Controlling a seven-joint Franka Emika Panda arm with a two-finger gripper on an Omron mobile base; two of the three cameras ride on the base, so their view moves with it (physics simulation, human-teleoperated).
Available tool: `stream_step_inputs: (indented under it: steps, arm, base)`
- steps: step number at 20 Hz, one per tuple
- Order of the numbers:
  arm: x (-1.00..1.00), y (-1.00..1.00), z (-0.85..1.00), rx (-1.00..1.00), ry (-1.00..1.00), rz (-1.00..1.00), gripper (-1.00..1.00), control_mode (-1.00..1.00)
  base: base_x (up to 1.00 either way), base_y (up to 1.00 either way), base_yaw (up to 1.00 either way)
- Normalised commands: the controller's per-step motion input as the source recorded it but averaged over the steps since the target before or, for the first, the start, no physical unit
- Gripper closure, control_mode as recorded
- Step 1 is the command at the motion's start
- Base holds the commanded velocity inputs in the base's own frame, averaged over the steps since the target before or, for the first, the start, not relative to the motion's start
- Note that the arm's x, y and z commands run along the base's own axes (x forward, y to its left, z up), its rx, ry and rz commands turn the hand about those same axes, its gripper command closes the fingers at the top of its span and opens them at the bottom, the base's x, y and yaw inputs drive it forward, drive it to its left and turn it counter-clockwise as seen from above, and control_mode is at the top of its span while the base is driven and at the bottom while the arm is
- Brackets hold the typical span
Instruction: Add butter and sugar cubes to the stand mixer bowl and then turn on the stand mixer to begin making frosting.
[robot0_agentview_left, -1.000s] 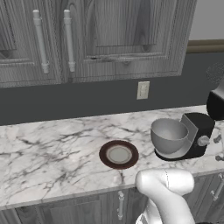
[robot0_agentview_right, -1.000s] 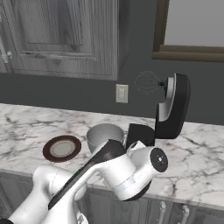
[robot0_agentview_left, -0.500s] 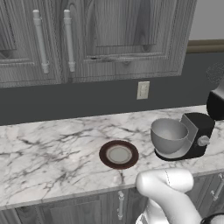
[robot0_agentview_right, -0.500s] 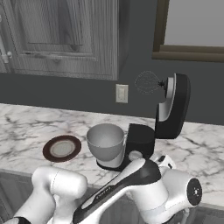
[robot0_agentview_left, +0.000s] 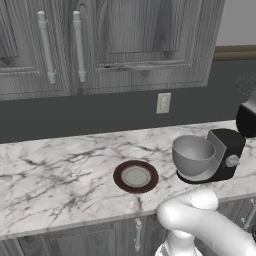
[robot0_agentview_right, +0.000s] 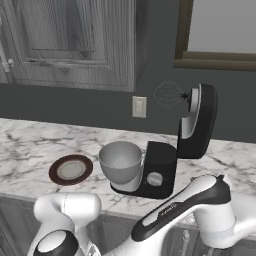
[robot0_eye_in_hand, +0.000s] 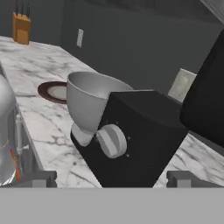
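Knob (robot0_eye_in_hand: 111, 140) of the stand mixer (robot0_eye_in_hand: 144, 135) lies straight ahead of the gripper (robot0_eye_in_hand: 112, 178), between its fully spread fingertips, not yet touched.

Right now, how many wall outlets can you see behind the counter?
2: a wall outlet on the dark backsplash, above the stand mixer bowl and left of the raised whisk, and another farther along the wall, toward the knife block. More could lie outside the pictures.
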Motion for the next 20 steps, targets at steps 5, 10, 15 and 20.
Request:
stream_step_inputs:
  steps: [5, 10, 15, 20]
  arm:
    - [0.59, -0.55, 0.02, 0.09, 0.00, 0.00, -1.00, -1.00]
    - [0.54, -0.42, 0.00, 0.07, 0.00, 0.00, -1.00, -1.00]
    - [0.56, -0.22, 0.00, 0.03, -0.01, -0.07, -1.00, -1.00]
    - [0.43, -0.15, 0.14, 0.01, -0.01, -0.10, -1.00, -1.00]
  base:
    - [0.00, 0.00, 0.00]
    - [0.00, 0.00, 0.00]
    - [0.00, 0.00, 0.00]
    - [0.00, 0.00, 0.00]
